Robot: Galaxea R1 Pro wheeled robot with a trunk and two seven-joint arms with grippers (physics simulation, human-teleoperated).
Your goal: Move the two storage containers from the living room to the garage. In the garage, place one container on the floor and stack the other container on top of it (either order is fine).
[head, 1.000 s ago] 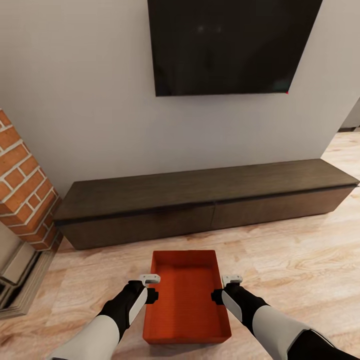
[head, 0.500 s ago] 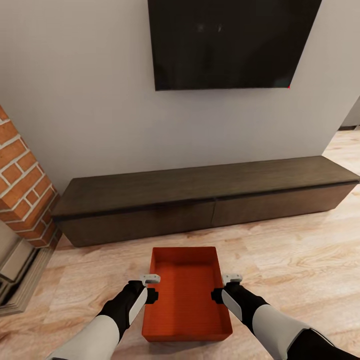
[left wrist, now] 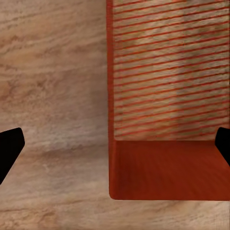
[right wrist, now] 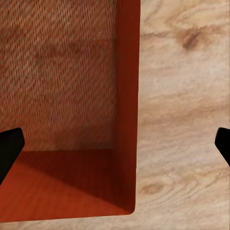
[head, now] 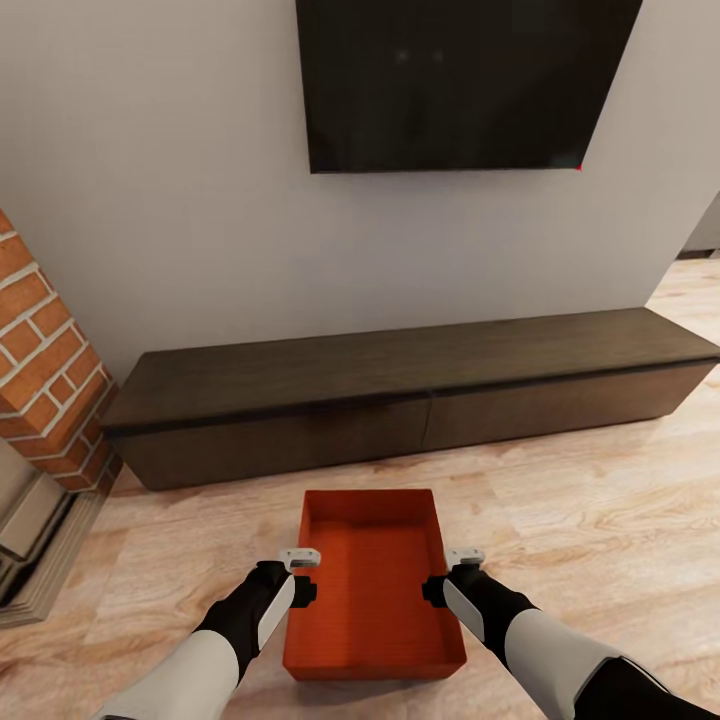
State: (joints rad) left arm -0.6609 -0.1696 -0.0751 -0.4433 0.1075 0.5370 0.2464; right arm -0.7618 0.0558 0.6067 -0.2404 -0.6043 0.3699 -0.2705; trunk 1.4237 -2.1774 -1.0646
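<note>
One red-orange storage container [head: 370,590] lies open-top on the light wood planks of the living room, close in front of me. My left gripper [head: 303,580] is open over the container's left wall [left wrist: 111,96], one finger on each side of it. My right gripper [head: 440,580] is open over the right wall [right wrist: 128,96] in the same way. In both wrist views only the black fingertips [left wrist: 9,148] [right wrist: 9,146] show at the picture's edges, far apart. The container [left wrist: 167,72] [right wrist: 57,72] is empty inside. The garage is out of view.
A long dark wood cabinet [head: 400,390] runs along the pale wall just beyond the container, under a wall-mounted black TV [head: 465,80]. A brick column [head: 45,370] with a stepped base stands at the left. Wood floor [head: 600,520] stretches to the right.
The whole picture has shifted slightly upward, so the camera has moved. Both grippers keep their place beside the container, still open.
</note>
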